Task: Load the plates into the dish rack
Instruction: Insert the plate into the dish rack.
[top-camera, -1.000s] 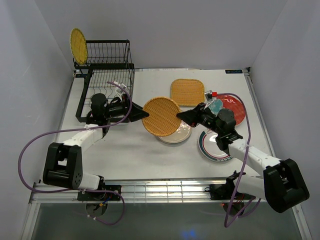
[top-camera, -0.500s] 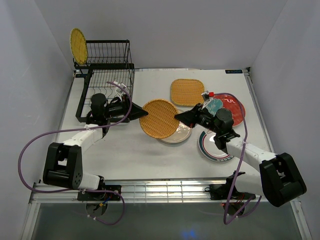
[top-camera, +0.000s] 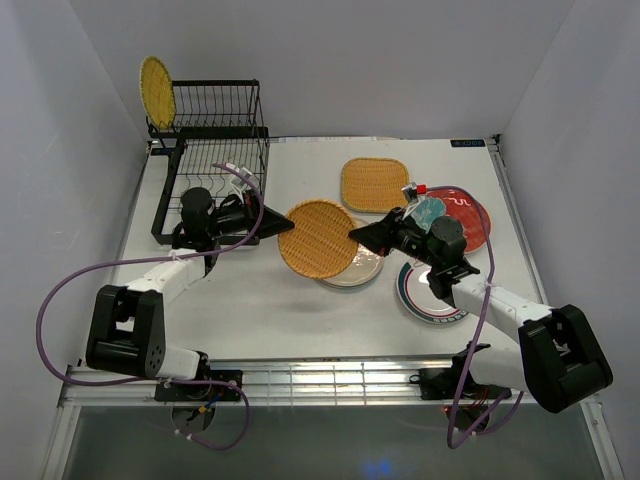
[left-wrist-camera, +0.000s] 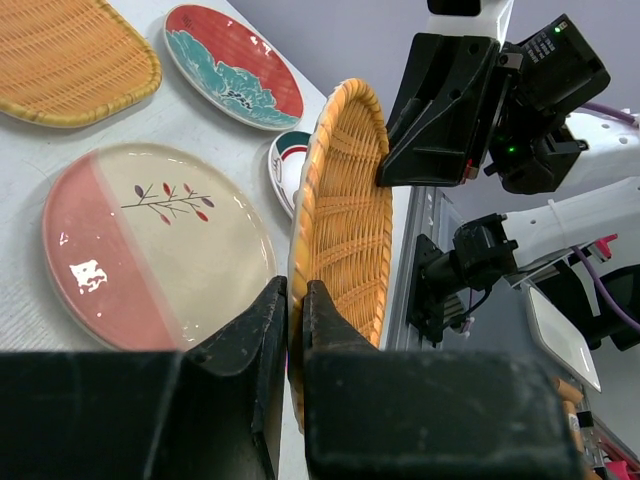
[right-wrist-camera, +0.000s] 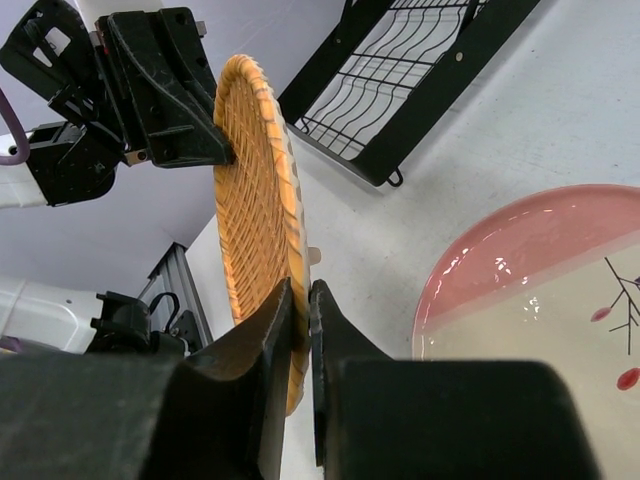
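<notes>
Plates lie on both sides of me, and one is up in my grip. Well out to the left of my left gripper (top-camera: 288, 228), and beyond it, stands the dish rack (top-camera: 215, 165). It is black wire, with a yellow woven plate (top-camera: 157, 92) propped upright at the left end of its raised rear tier.

My left gripper is pinched tight on the left rim of the round woven plate (top-camera: 320, 237). In the left wrist view both fingers (left-wrist-camera: 255, 340) squeeze the edge with no gap. This plate is held tilted, lifted off the table (top-camera: 250, 310), spanning the space between my two grippers. My right gripper (top-camera: 357, 236) is clamped just as tight on the opposite rim, its fingers (right-wrist-camera: 270, 340) meeting on the weave.

Under the held plate and my right gripper, the pink-and-white plate (left-wrist-camera: 150, 250) lies flat, a small twig drawing on it. Beyond my right gripper lies the rounded-square woven plate (top-camera: 375, 184), also flat. To the right of that gripper, beside my right wrist, rests the red plate (top-camera: 475, 220) with a teal flower pattern. Nearer my base, partly under my right forearm, is the white plate (top-camera: 415, 300) with green rim rings.

A small label (top-camera: 468, 142) sits on the far table edge beyond the red plate; its print is too small for me to read.
</notes>
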